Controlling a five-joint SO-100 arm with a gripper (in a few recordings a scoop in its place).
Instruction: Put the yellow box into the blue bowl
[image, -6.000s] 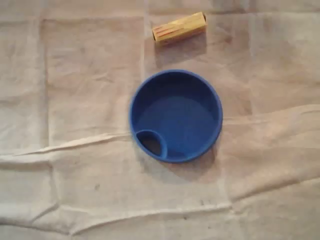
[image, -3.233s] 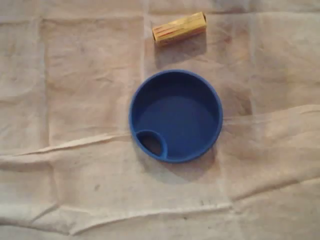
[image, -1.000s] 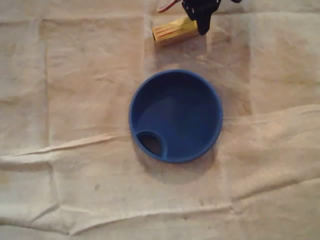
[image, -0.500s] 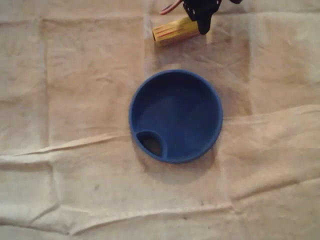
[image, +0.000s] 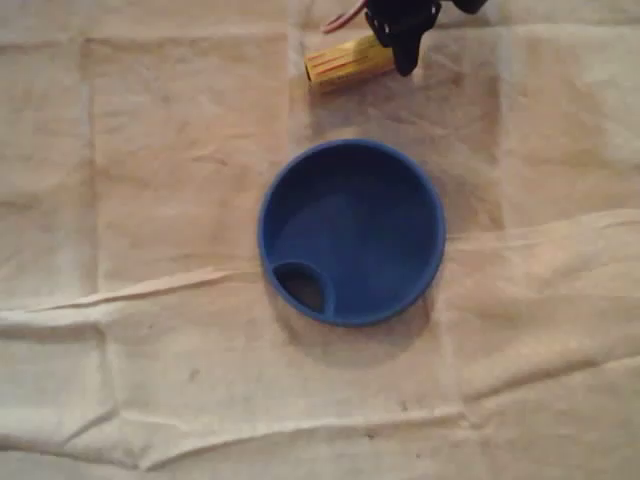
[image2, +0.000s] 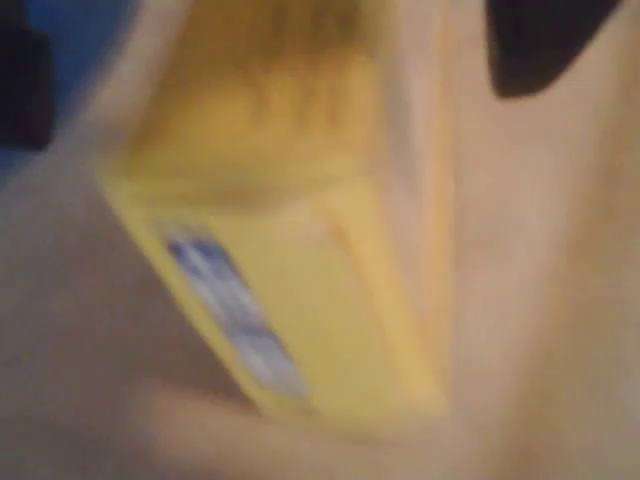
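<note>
yellow box (image: 345, 62) | right end hidden under gripper (image: 402, 48) | jaws spread, wrist view blurred

The yellow box (image: 345, 62) is warm yellow in the overhead view, with thin red stripes near its left end. In the wrist view one yellow face carries a blurred blue-and-white strip. The blue bowl (image: 352, 232) is plain deep blue, darker in its small inner pocket. The gripper (image: 402, 45) is black, with a reddish wire (image: 338, 18) beside it. The cloth (image: 150, 380) is pale beige with lighter crease lines.
</note>
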